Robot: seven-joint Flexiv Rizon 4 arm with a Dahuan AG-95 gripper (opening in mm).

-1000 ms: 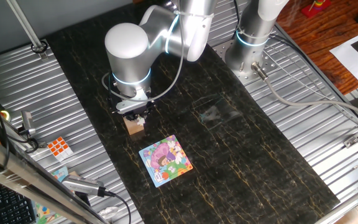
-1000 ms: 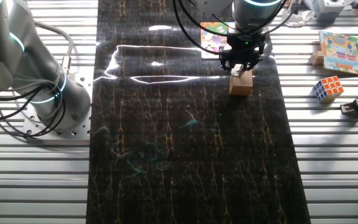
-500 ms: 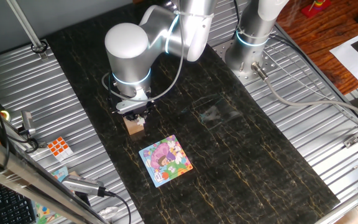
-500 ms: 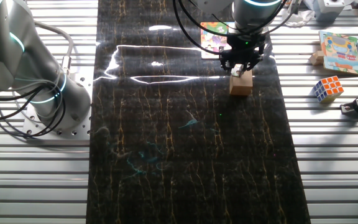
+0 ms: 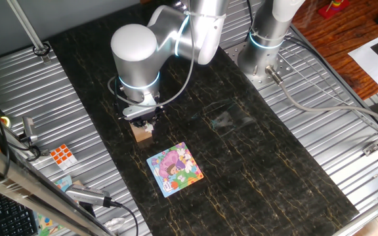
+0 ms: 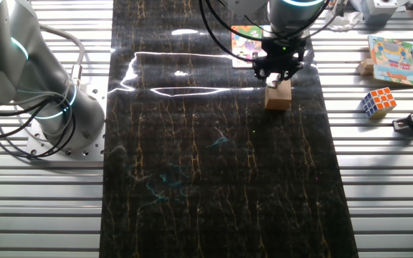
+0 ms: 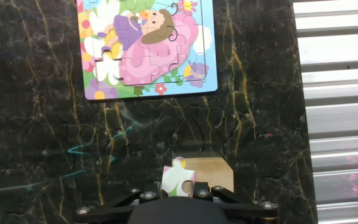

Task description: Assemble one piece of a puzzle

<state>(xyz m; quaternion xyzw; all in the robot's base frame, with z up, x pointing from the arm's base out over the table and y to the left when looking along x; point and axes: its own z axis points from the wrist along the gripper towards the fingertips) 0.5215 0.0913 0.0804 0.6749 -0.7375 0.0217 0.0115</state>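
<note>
My gripper [image 7: 178, 191] is shut on the piece [image 7: 177, 180], a small whitish piece with green and pink marks that stands upright between the fingers. Right behind it is the tan wooden cube [image 7: 208, 172]. The puzzle [image 7: 146, 47], blue-bordered with a pink and green cartoon, lies flat ahead of the hand, and a light gap shows near its left edge. In one fixed view the gripper [image 5: 143, 120] hovers just over the cube [image 5: 142, 134], with the puzzle [image 5: 174, 170] in front. In the other fixed view the gripper [image 6: 274, 77] partly hides the puzzle [image 6: 245, 43].
A Rubik's cube [image 6: 378, 102] and a second picture board [image 6: 393, 60] lie on the ribbed metal beside the dark mat. Another arm's base [image 6: 59, 115] stands at the mat's far side. The mat's edge [image 7: 294, 112] runs close on the right of the hand.
In the other fixed view the gripper is still just above the wooden cube with the piece in it. Nothing has moved.
</note>
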